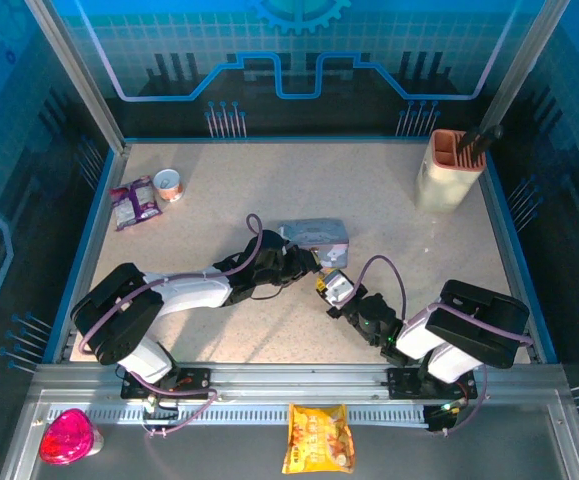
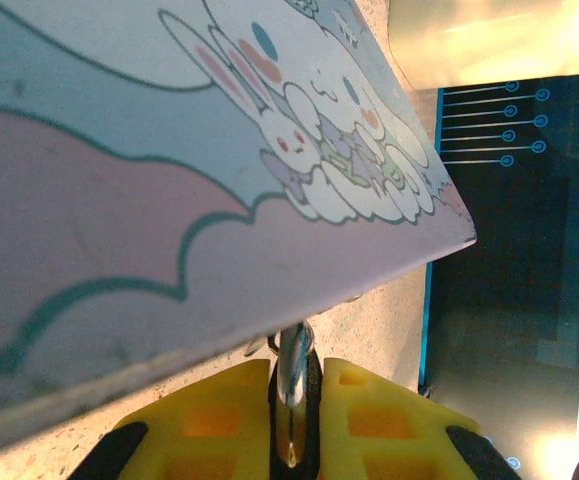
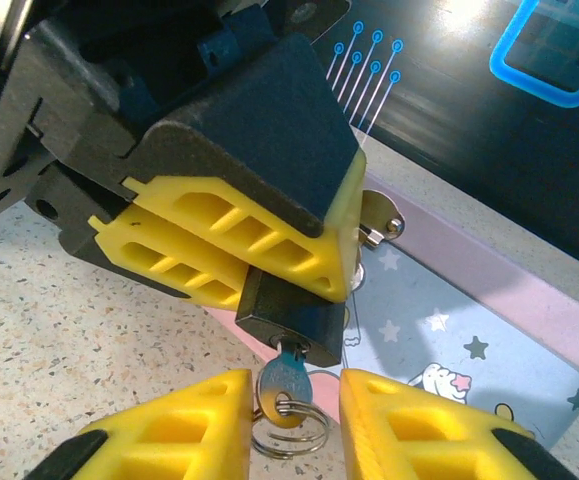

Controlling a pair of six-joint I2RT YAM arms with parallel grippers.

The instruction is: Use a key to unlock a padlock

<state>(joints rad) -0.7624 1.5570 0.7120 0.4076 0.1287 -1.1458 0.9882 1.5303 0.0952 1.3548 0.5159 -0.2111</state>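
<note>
Speckled beige tabletop (image 1: 219, 190), ringed by blue glass walls, carries a pale blue rectangular tin (image 1: 314, 235) printed with cartoon rabbits near its middle. Both arms meet at the tin's near side. The left gripper (image 2: 294, 425) is clamped tight, its yellow ribbed pads (image 3: 219, 235) pinching the small dark blocky padlock (image 3: 291, 315). The padlock sits just beside the tin's front edge, close to a silvery hasp (image 3: 379, 225). A small silvery key (image 3: 285, 378) is pushed into the padlock's underside, and a thin wire ring (image 3: 291, 435) dangles from its head. The right gripper (image 3: 296, 400) sits below with its jaws parted, one yellow finger on each side of the key head. A sliver of gap shows on one side; whether the other pad touches the key is hard to judge. Well apart, at the far right, stands a beige holder (image 1: 449, 170).
</note>
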